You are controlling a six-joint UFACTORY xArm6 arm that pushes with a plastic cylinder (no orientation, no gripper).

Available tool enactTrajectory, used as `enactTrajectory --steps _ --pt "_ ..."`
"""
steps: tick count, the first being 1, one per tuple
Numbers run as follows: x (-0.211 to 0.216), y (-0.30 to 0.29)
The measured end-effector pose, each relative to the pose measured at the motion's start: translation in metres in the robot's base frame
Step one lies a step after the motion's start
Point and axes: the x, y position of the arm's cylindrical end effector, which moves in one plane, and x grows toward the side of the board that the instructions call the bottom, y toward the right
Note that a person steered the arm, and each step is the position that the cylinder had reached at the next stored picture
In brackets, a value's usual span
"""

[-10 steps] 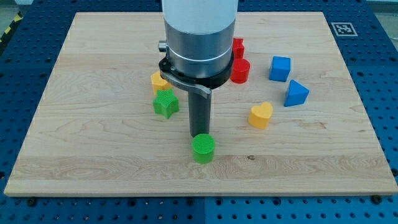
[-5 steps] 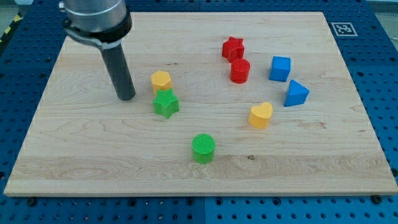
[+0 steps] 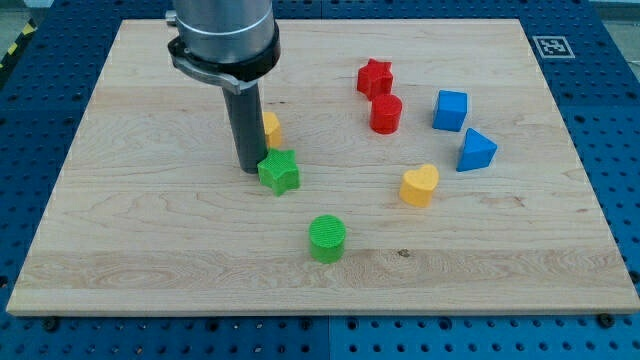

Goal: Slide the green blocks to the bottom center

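Note:
A green star block (image 3: 279,172) lies left of the board's centre. A green cylinder block (image 3: 327,238) stands below it, near the bottom centre of the wooden board (image 3: 130,250). My tip (image 3: 250,167) rests on the board just left of the green star, touching or nearly touching its upper left side. A yellow block (image 3: 270,127) sits right behind the rod, partly hidden by it.
A red star (image 3: 374,77) and a red cylinder (image 3: 386,114) lie at the upper middle. A blue cube (image 3: 451,110) and a blue triangle (image 3: 476,150) lie at the right. A yellow heart (image 3: 420,185) lies right of centre.
My tip went from above the green cylinder to the far left, then came back right to the green star. The green star has shifted slightly right and down.

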Motion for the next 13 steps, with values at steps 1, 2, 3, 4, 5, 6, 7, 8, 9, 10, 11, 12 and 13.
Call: enactTrajectory --steps 1,2,3,4,5,6,7,8,9,10,11,12,13 --pt "0.001 0.019" --pt "-0.001 0.041" --pt "-0.001 0.058" --pt "-0.01 0.077" --pt "-0.011 0.092" --pt "-0.007 0.095" --pt "0.003 0.095" --pt "0.014 0.094" --pt "0.015 0.081" --pt "0.021 0.065" --pt "0.033 0.043" --pt "0.044 0.021" --pt "0.048 0.003"
